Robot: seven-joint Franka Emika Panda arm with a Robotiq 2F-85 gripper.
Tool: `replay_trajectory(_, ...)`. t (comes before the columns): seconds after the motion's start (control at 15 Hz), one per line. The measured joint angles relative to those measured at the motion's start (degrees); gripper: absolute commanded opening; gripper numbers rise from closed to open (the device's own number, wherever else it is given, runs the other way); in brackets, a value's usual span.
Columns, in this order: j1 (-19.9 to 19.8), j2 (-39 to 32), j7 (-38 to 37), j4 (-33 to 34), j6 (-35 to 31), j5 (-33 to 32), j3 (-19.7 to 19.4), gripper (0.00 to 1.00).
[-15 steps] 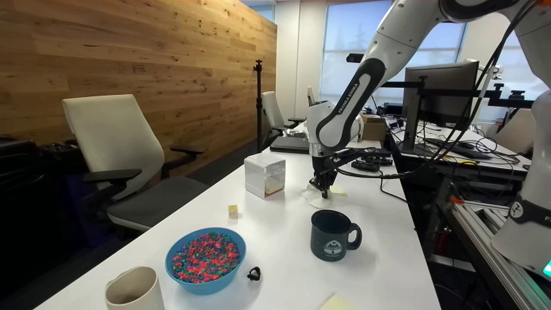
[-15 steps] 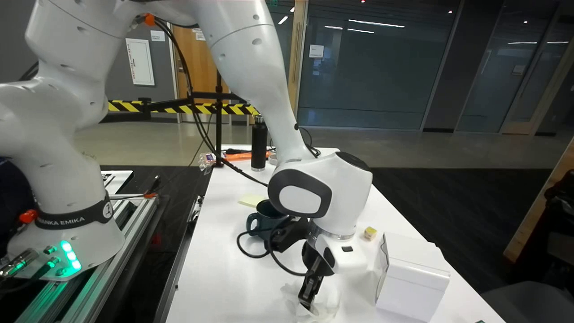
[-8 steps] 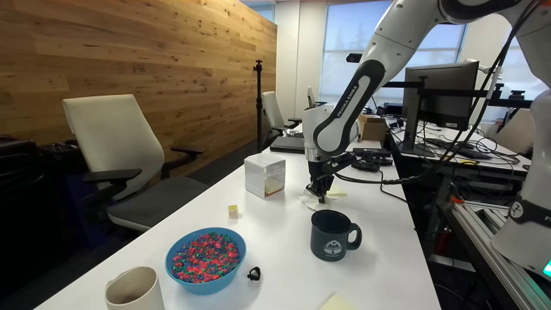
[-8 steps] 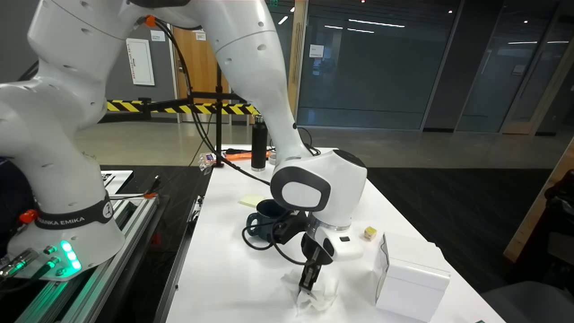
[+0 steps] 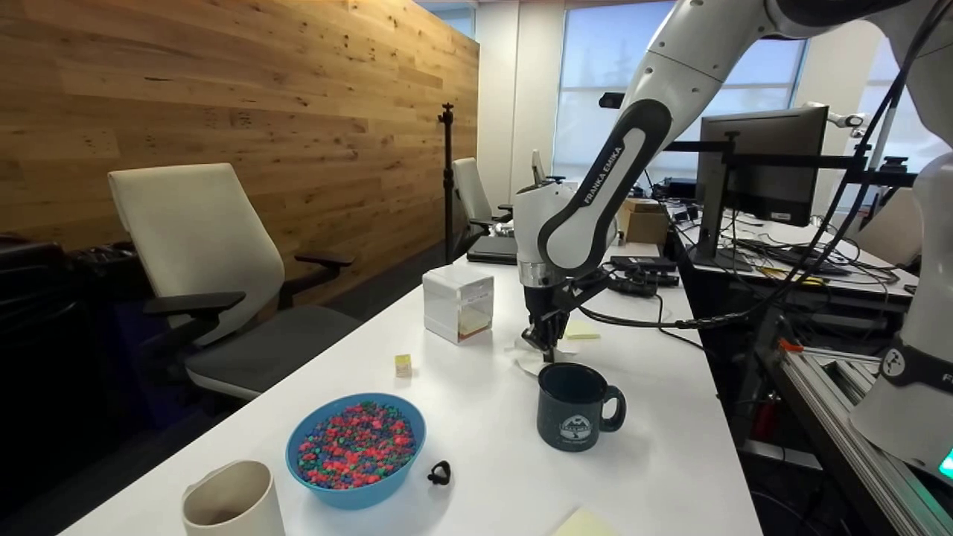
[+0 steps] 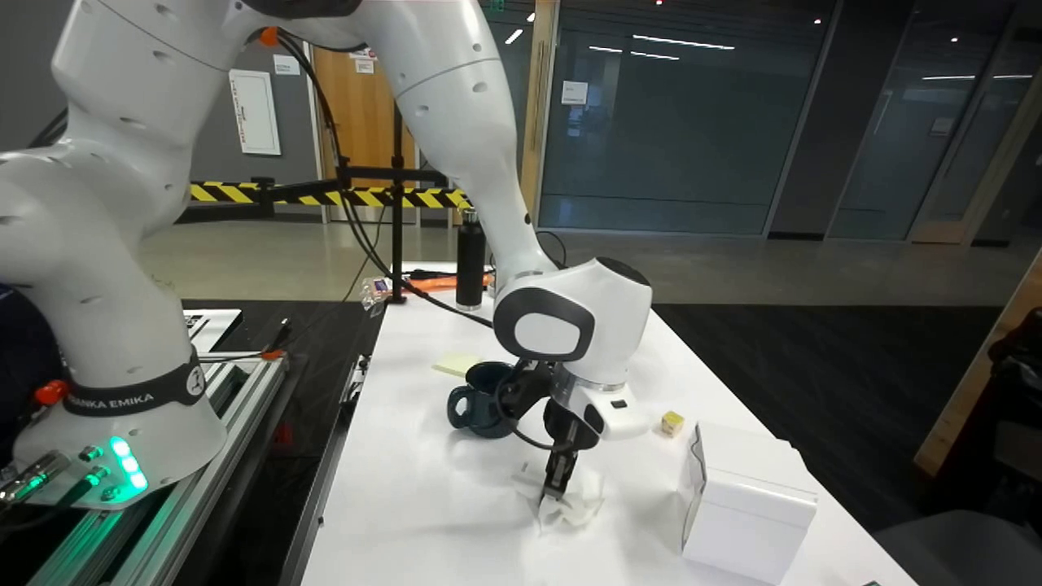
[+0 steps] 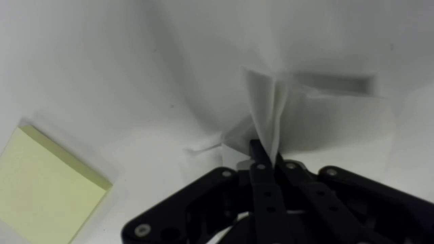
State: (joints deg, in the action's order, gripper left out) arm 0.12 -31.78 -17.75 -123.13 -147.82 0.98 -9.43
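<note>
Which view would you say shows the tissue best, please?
The wrist view: it shows the tissue close up, its fold pinched in the gripper. Both exterior views show it small against the white table, partly hidden behind the gripper.

I see thin, creased, matt tissue paper, smooth table with soft sheen, smooth plastic-looking bowl, smooth mug, grained wood wall.
</note>
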Motion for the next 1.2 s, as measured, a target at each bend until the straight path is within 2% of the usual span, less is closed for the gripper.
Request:
replay_trajectory(0.73, 3.0, 0.8, 0.1, -1.1, -0.5, 0.0, 2.2, 0.0)
replay_trajectory(1.2, 1.3, 0.5, -0.2, -0.9, -0.5, 0.0, -0.2, 0.0)
